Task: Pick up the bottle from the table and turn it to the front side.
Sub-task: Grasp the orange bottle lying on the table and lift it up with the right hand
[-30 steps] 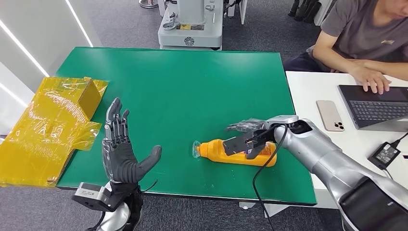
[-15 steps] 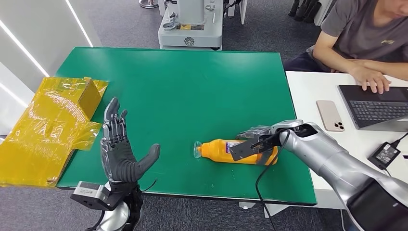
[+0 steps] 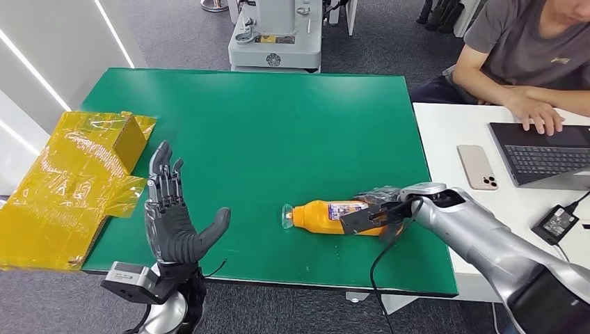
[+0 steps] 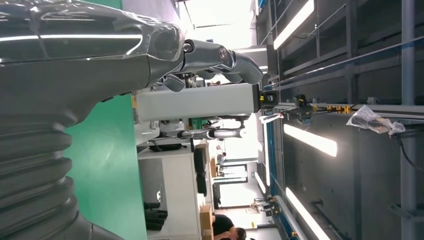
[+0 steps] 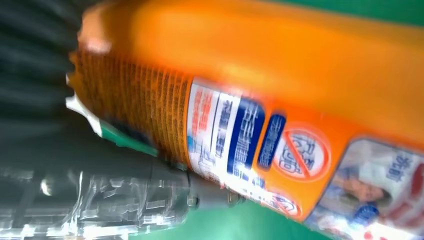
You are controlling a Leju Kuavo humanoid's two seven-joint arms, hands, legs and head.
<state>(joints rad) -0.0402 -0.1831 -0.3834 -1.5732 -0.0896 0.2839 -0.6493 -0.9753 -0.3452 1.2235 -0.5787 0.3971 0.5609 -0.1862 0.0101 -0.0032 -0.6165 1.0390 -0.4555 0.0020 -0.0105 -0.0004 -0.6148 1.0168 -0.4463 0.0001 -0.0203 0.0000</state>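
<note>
On the green bench (image 3: 278, 125) I see the orange bottle (image 3: 327, 216) lying on its side near the front edge, clear cap end toward my left, a white-and-blue label now facing up. My right wrist view shows that label close and blurred. My right hand (image 3: 379, 209) is open around the bottle's base end, its fingers mostly hidden behind the bottle. My left hand (image 3: 174, 219) is raised, palm spread wide, holding nothing.
</note>
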